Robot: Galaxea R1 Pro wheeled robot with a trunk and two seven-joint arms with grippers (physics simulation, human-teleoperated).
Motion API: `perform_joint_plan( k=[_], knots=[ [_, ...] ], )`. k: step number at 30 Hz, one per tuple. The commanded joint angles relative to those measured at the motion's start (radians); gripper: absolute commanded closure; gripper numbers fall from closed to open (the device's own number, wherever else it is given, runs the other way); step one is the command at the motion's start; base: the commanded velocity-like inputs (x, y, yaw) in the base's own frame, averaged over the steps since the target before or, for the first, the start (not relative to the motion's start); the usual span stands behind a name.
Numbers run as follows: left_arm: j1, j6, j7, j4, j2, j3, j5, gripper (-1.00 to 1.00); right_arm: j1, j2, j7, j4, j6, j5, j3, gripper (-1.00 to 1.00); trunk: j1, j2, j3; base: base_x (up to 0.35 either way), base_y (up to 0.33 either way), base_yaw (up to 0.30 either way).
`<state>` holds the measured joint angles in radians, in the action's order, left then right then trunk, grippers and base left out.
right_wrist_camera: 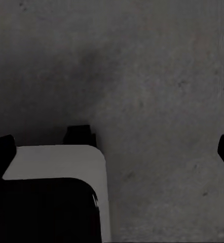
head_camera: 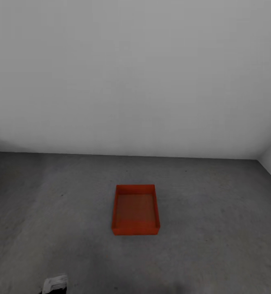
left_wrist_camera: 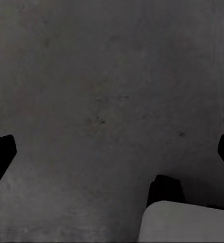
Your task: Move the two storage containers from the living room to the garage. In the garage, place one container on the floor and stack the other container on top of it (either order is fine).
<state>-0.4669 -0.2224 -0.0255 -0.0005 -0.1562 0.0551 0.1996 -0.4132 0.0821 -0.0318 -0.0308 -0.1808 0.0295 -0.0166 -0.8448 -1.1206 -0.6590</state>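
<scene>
Where concrete lies, storage container, empty

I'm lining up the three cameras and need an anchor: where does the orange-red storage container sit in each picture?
Head view: the storage container sits on the floor, lower centre, open side up, apart from the pale wall.
Left wrist view: not in it; floor between open fingers.
Right wrist view: not in it; floor between open fingers.
Shared landmark: the dark grey mottled concrete floor.
</scene>
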Motion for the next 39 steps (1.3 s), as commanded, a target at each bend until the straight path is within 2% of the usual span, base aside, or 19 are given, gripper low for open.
perform_joint_plan(
  k=[1, 3, 6, 9, 10, 13, 15, 23, 39],
  knots=[
    [0.008, 0.02, 0.004, 0.001, 0.003, 0.006, 0.007, -1.0, 0.012, 0.0, 0.0, -0.003, 0.0, 0.003, 0.0, -1.0, 0.0, 0.0, 0.0, 0.0, 0.0, 0.0],
    [0.039, 0.103, 0.019, 0.001, 0.011, 0.006, 0.007, -1.0, 0.06, 0.0, -0.003, -0.003, 0.025, 0.004, 0.0, -1.0, 0.0, 0.0, 0.0, 0.0, 0.0, 0.0],
    [0.083, 0.15, 0.025, 0.001, 0.014, 0.006, 0.007, -1.0, 0.101, -0.001, -0.006, -0.003, 0.042, 0.004, 0.0, -1.0, 0.0, 0.0, 0.0, 0.0, 0.0, 0.0],
    [0.118, 0.163, 0.027, 0.001, 0.016, 0.006, 0.005, -1.0, 0.136, -0.013, -0.005, -0.003, 0.041, 0.004, 0.0, -1.0, 0.0, 0.0, 0.0, 0.0, 0.0, 0.0],
    [0.13, 0.165, 0.028, 0.001, 0.017, 0.006, 0.005, -1.0, 0.153, -0.024, -0.006, -0.003, 0.04, 0.003, 0.0, -1.0, 0.0, 0.0, 0.001, 0.0, 0.0, 0.0],
    [0.147, 0.167, 0.028, 0.001, 0.021, 0.006, 0.006, -1.0, 0.189, -0.046, -0.006, -0.003, 0.036, 0.002, 0.0, -1.0, 0.0, 0.0, 0.004, 0.0, 0.0, 0.0],
    [0.152, 0.168, 0.028, 0.002, 0.028, 0.006, 0.006, -1.0, 0.203, -0.051, -0.006, -0.003, 0.034, 0.002, 0.0, -1.0, 0.0, 0.0, 0.007, 0.0, 0.0, 0.0],
    [0.157, 0.169, 0.029, 0.002, 0.048, 0.006, 0.006, -1.0, 0.218, -0.057, -0.002, -0.003, 0.031, 0.001, 0.0, -1.0, 0.0, 0.0, 0.02, 0.0, 0.0, 0.0],
    [0.157, 0.171, 0.029, 0.002, 0.062, 0.006, 0.006, -1.0, 0.218, -0.057, -0.002, -0.003, 0.03, 0.001, 0.0, -1.0, 0.0, 0.0, 0.046, 0.0, 0.0, 0.0]
  ],
)
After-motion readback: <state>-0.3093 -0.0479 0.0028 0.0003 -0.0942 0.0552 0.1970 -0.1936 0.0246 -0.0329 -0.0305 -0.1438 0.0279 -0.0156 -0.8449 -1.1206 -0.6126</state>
